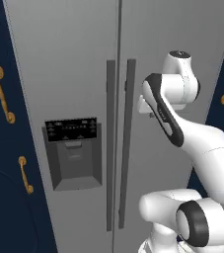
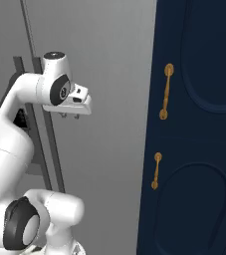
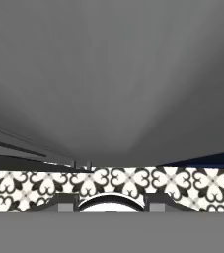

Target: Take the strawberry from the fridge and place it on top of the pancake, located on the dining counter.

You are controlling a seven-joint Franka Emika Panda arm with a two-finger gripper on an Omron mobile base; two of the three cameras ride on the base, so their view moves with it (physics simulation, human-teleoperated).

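The tall grey fridge point(image 1: 74, 59) stands with both doors closed, its two long dark handles point(image 1: 111, 148) side by side at the centre seam. A black-panelled dispenser point(image 1: 74, 153) is set into the left door. My gripper point(image 2: 69, 116) hangs in front of the right door point(image 2: 109, 74), to the right of the handles, pointing down at the floor. Its fingertips point(image 3: 67, 203) stand apart with nothing between them. The strawberry is hidden behind the closed doors. The pancake and the dining counter are out of view.
Navy cabinets point(image 1: 5, 197) with gold handles point(image 1: 4, 94) flank the fridge on the left, and a tall navy cabinet point(image 2: 199, 124) with a gold handle point(image 2: 167, 92) stands on the right. Black-and-white patterned floor tiles point(image 3: 133, 183) lie below the hand.
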